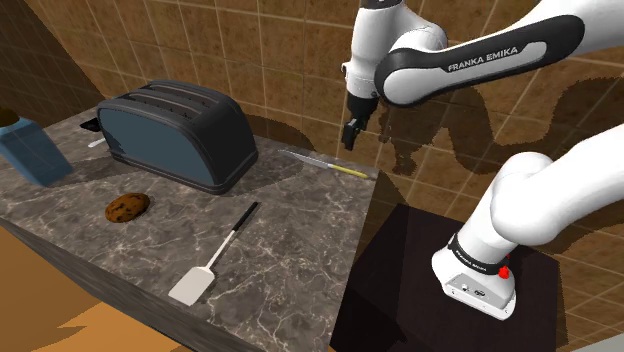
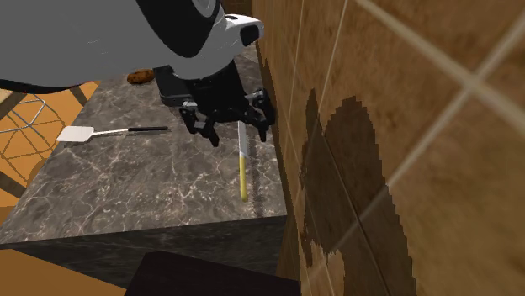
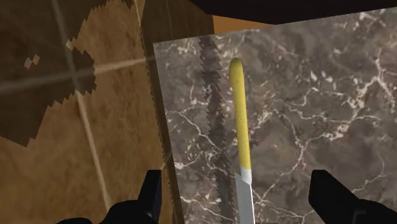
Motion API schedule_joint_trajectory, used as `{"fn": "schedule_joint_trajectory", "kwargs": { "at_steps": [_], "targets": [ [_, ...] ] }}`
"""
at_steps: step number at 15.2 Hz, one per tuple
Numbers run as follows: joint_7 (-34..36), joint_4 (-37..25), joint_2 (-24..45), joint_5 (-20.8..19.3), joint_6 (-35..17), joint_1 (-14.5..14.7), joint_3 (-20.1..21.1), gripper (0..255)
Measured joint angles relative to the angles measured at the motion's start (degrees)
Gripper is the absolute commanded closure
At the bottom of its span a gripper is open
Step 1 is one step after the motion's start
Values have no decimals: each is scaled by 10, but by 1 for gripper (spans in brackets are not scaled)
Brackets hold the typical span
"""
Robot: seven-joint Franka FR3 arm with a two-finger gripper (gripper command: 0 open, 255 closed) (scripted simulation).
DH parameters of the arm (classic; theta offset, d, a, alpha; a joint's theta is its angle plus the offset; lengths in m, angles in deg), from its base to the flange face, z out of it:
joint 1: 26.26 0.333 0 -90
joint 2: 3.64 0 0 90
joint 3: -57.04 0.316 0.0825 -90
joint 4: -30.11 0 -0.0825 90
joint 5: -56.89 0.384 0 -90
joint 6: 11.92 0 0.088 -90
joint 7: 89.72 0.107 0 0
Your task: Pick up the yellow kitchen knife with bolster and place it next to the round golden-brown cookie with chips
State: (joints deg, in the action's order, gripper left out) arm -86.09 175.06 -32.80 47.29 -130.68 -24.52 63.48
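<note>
Closest to the wrist lens, found two black fingers (image 3: pixel 151 191) set far apart: jaws wide, gripping nothing. Saw between them, untouched, the yellow-handled kitchen knife (image 3: pixel 240 133), lying flat on the dark veined marble worktop (image 3: pixel 305 102), grey blade toward the jaws, pale bolster at the join, handle pointing away. Noted its place near the worktop's edge along the brown tiled wall (image 3: pixel 76 127).

From the shoulder view, placed the knife (image 1: pixel 328 164) at the worktop's (image 1: pixel 290 250) far right corner, handle end toward that view's right, jaws hanging a little above it and clear of it. Read "FRANKA EMIKA" in white capitals on the dark band of the white arm (image 1: pixel 470 60). Spotted a red button (image 1: pixel 505 271) on the arm's base, atop the dark stand (image 1: pixel 400 270).

Located the round golden-brown chip cookie (image 1: pixel 127 207) toward that view's left, in front of a dark two-slot toaster (image 1: pixel 175 135), well apart from the knife. Marked a white-headed, black-handled spatula (image 1: pixel 215 258) nearer the front edge, and a blue container (image 1: pixel 30 150) at the far left.

From the second exterior view, caught the jaws spread over the blade end of the knife (image 2: pixel 243 168), with spatula (image 2: pixel 101 132) and cookie (image 2: pixel 139 76) farther off toward that view's left.
</note>
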Motion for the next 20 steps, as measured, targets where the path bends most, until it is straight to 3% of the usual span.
{"fn": "schedule_joint_trajectory", "kwargs": {
  "at_steps": [6, 9, 20],
  "targets": [
    [29, -7, 118, -63, -134, -8, 31, 0],
    [55, -33, 190, -114, -189, -18, 45, 0],
    [97, -33, 260, -176, -257, -33, 45, 0]
  ]
}}
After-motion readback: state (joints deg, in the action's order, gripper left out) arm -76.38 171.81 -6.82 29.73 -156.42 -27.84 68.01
